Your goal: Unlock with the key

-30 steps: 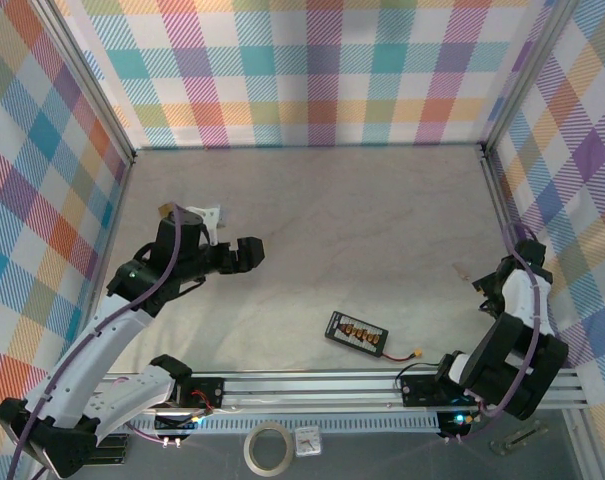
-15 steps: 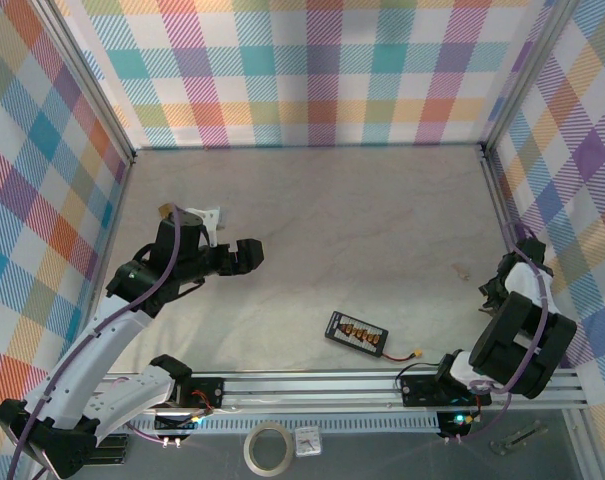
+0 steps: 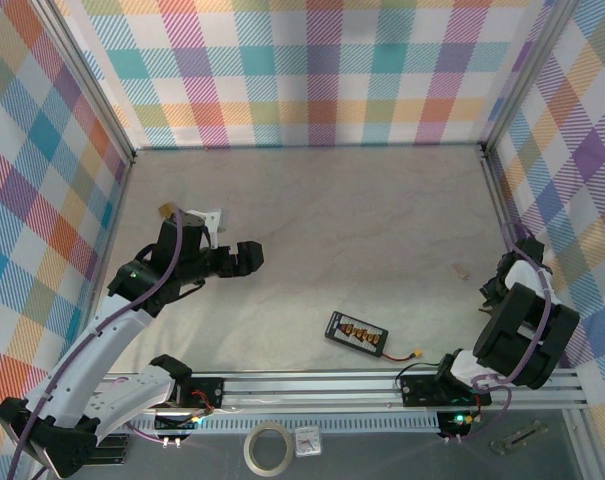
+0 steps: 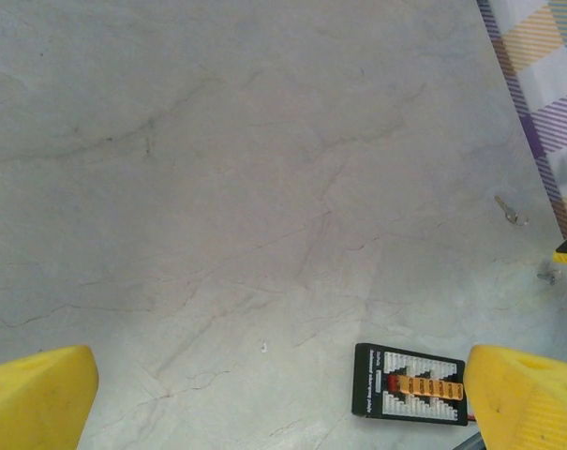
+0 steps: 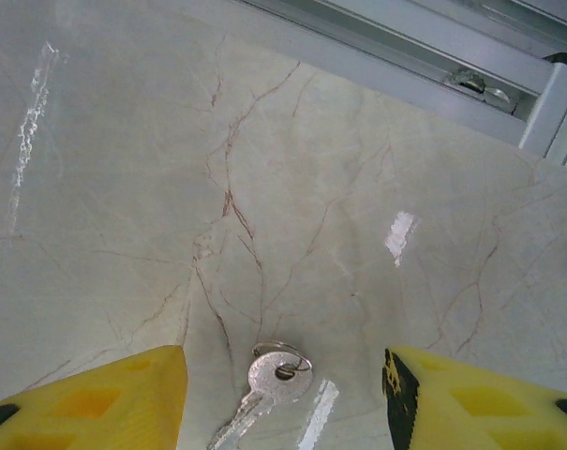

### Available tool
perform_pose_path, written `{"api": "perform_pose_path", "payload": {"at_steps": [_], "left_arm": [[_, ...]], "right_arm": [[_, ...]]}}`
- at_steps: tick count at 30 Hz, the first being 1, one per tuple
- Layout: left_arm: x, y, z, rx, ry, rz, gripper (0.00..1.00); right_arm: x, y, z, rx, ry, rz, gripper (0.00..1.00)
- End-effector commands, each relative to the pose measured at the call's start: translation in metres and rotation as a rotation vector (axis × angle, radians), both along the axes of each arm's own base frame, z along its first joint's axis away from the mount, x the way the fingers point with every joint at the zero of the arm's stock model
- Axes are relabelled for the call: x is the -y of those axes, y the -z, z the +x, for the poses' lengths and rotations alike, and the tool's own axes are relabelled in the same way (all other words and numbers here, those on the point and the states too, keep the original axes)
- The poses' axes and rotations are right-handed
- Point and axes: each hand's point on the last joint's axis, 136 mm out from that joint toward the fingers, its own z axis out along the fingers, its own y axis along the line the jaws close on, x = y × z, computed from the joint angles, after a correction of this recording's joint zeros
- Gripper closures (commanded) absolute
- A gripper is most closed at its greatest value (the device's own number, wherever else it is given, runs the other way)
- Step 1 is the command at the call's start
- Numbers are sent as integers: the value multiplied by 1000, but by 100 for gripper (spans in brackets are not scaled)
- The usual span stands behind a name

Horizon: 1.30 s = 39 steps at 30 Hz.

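the left gripper [image 3: 248, 255] hung over the table [image 3: 332, 210], jaws spread wide. a black connector board [image 3: 357, 333] lay near the front rail [image 3: 322, 384]. at right, the right gripper [image 5: 283, 394] stood open, the key [image 5: 272, 376] lying flat between its yellow fingers [image 5: 96, 394], untouched.

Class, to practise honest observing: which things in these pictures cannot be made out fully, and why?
Key: right wrist view, blade tip cut off by the bottom edge.
Black connector board: left wrist view, right end hidden behind a yellow finger.
White and brass item: top external view, by the left arm, too small to tell what it is.
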Motion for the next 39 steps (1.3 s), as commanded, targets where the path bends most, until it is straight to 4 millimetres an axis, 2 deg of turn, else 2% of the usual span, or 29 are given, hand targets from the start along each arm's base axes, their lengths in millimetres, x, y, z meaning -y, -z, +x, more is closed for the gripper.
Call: {"api": "perform_pose_path", "payload": {"at_steps": [1,9,12,16,23,28,34,39], "left_arm": [[0,7,-2,-20,0,13,0],[1,10,-2,-26,7,15,0],[1,10,-3,-26,7,18,0],[1,12,-3,-30,12,24,0],[-2,12,-4,-25,8,32,0],[-1,15,-4,-30,6,30,0],[-2,18,-5,-35,6,31,0],[-2,17,-6,-33,7,30,0]], "right_arm": [[2,6,0,-7,10,8,42],[-2,13,0,-5,3,29,51],[-4,13,1,5,-6,36,57],[-8,13,4,29,-15,57,57],[-13,5,2,63,-36,52,69],[-15,9,0,51,-37,65,75],[-11,8,-3,31,-15,47,74],[-4,0,-1,34,-10,14,59]]}}
